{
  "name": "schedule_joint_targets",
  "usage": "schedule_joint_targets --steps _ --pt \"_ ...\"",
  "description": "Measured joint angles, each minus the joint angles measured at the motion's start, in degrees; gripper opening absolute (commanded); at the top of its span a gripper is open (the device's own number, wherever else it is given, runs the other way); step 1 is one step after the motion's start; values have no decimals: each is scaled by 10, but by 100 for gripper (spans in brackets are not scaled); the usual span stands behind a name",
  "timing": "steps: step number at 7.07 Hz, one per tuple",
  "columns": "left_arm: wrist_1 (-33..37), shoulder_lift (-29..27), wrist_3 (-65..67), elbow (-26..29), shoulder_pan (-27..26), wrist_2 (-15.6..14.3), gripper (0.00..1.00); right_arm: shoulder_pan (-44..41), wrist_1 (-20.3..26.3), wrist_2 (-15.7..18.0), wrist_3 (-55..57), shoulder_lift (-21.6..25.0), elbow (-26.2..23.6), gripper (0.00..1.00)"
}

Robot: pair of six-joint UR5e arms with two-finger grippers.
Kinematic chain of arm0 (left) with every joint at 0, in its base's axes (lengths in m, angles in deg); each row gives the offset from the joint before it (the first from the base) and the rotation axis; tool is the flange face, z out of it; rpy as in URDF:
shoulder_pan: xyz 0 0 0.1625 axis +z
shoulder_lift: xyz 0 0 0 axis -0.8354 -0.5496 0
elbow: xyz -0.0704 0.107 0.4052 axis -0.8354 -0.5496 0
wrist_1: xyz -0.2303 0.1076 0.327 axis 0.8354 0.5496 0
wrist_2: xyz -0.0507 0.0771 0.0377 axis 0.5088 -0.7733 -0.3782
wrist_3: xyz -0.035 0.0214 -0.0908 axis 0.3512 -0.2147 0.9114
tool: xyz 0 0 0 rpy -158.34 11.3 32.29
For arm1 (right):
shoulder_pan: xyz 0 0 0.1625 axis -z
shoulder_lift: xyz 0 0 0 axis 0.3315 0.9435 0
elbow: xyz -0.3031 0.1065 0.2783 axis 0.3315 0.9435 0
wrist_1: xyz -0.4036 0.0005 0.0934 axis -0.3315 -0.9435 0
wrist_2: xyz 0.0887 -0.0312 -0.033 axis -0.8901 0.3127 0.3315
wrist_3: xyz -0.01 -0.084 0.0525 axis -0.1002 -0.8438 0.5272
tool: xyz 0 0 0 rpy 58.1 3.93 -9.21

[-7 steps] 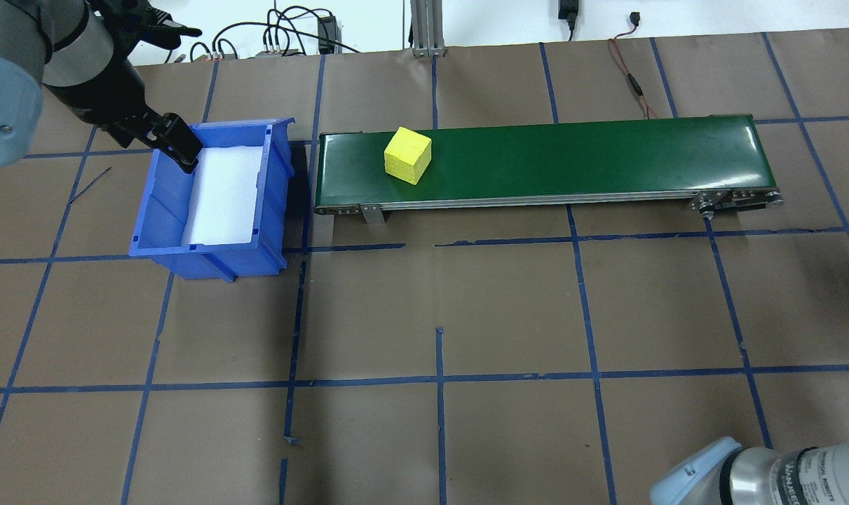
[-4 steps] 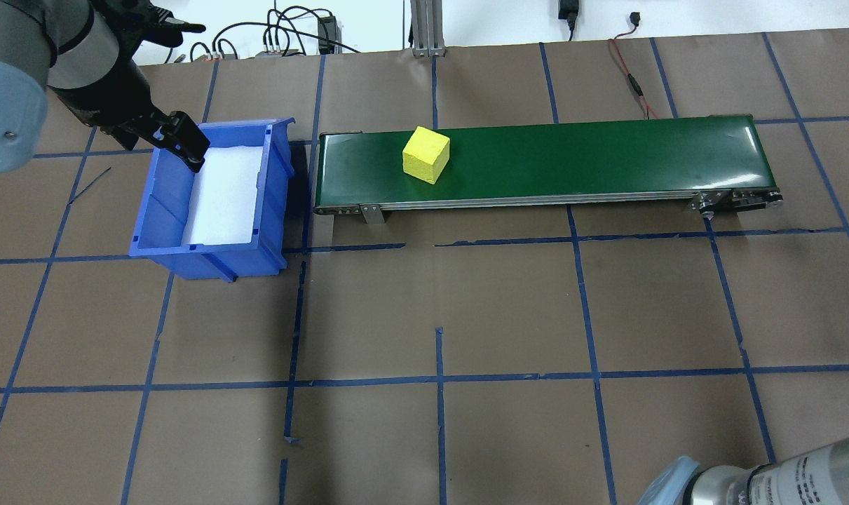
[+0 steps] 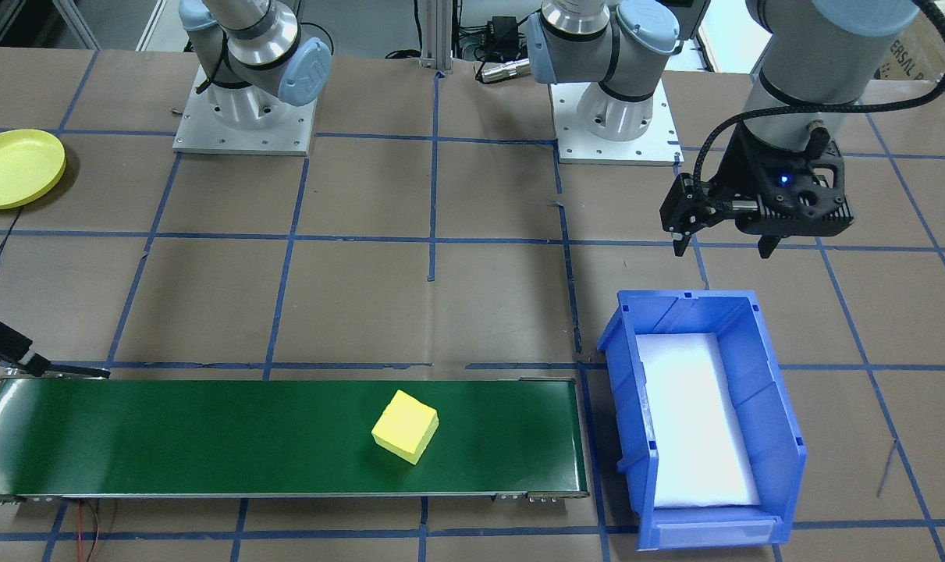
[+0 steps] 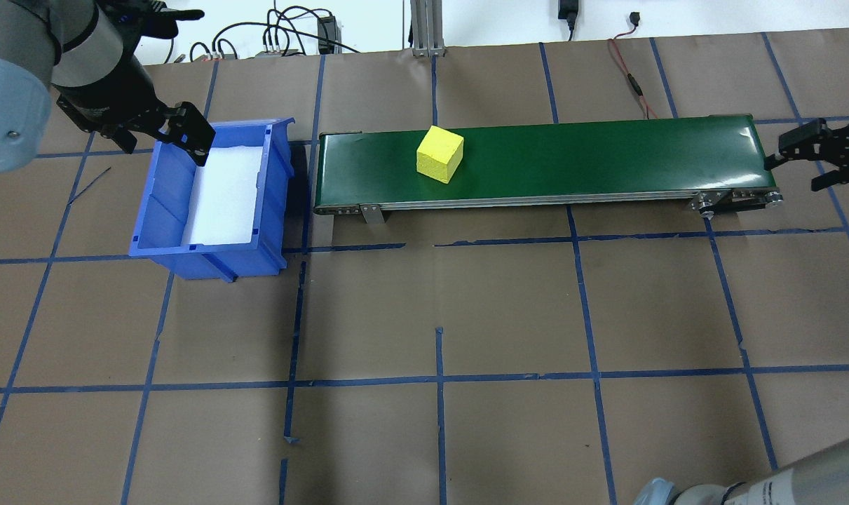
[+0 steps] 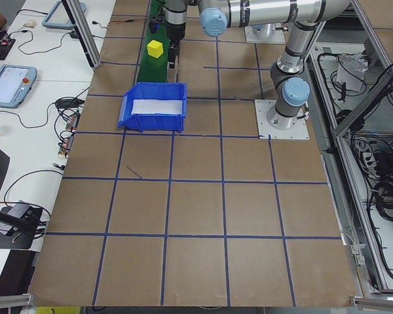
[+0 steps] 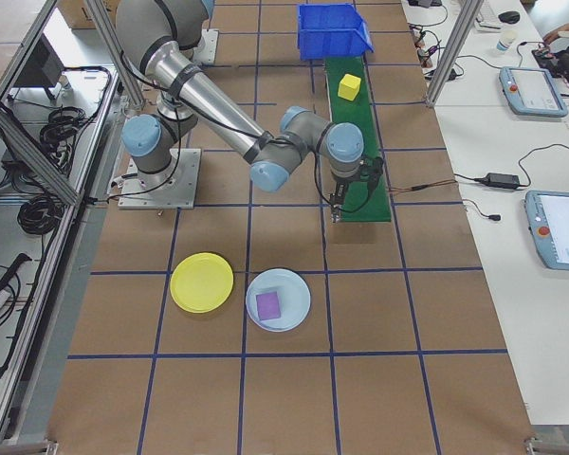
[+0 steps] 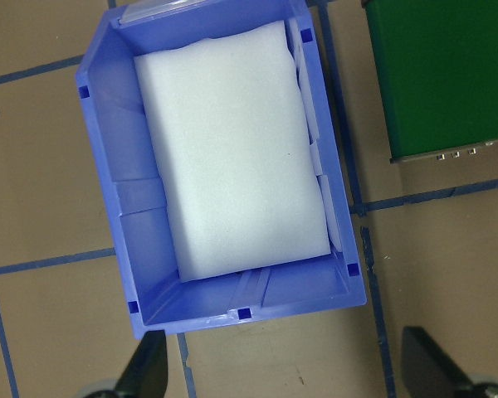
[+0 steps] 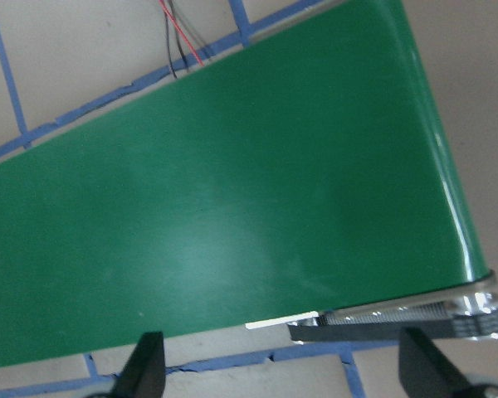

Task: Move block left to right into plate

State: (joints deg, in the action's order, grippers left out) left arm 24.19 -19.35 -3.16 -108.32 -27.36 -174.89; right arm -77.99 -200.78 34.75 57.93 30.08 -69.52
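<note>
Yellow block (image 4: 439,154) sits on the belt; yellow plate (image 6: 202,282) lies empty.

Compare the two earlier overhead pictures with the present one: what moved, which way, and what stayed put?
The yellow block rode along the green conveyor belt toward its right end. The right gripper came into view there, open and empty. The left gripper shifted slightly over the blue bin, open. Nothing was grasped or released. Bin and conveyor stayed put.

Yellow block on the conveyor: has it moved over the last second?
Yes. The yellow block has travelled along the green belt, away from the blue bin and toward the right tool at the far end.
</note>
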Motion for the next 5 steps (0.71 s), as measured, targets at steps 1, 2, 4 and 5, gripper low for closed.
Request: schedule_joint_targets --steps 1,2,4,5 --pt "0 0 27 0 0 -1 100 -25 -25 -7 24 -12 7 100" --pt "0 0 38 -1 0 -1 100 -49 -50 -15 50 -26 11 100" --pt "-1 1 40 -1 1 -1 100 -79 -83 -20 89 -47 12 100" --pt "0 3 39 -1 1 -1 100 -86 -95 -22 97 -54 13 100"
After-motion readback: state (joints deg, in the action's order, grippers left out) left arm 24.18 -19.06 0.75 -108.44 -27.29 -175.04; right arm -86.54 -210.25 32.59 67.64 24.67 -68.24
